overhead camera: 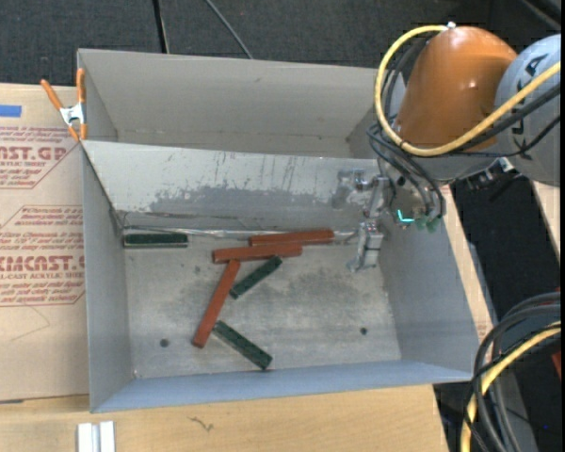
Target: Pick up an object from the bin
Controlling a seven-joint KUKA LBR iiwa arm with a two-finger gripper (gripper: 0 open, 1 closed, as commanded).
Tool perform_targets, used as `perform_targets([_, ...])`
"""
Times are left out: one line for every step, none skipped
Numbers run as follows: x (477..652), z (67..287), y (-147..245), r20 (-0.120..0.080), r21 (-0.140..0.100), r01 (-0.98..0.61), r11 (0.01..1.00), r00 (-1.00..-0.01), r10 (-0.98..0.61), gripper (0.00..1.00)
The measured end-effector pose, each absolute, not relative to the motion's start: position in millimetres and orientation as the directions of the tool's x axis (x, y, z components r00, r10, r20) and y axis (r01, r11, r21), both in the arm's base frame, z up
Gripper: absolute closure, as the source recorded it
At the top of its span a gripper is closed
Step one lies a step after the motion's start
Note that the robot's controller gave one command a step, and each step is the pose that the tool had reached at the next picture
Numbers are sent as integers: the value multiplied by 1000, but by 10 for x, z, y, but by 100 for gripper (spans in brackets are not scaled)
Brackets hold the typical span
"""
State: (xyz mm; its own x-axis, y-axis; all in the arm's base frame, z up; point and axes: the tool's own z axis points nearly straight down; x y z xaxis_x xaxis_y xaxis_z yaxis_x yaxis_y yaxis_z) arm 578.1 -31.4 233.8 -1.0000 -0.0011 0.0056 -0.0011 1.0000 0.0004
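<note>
The end effector (365, 250) hangs low at the right side of the bin (264, 92), just beside the right end of a red-brown bar (292, 240) lying flat across the middle. I'd guess that's the likeliest pick, since it's closest and its end pokes out free. I can't tell how open the end effector is or whether it's got anything. Other red-brown pieces (217, 301) and 3 dark green sticks (256, 276) lie loosely crossed further left. The arm (452, 83) comes in from the right, wrist pointing down.
</note>
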Motion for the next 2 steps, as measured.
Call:
perform_targets([5919,1547,248,5,3,-50,999,-999,-50,0])
perform_targets([5930,1457,670,-2,1,-437,899,-899,-437,0])
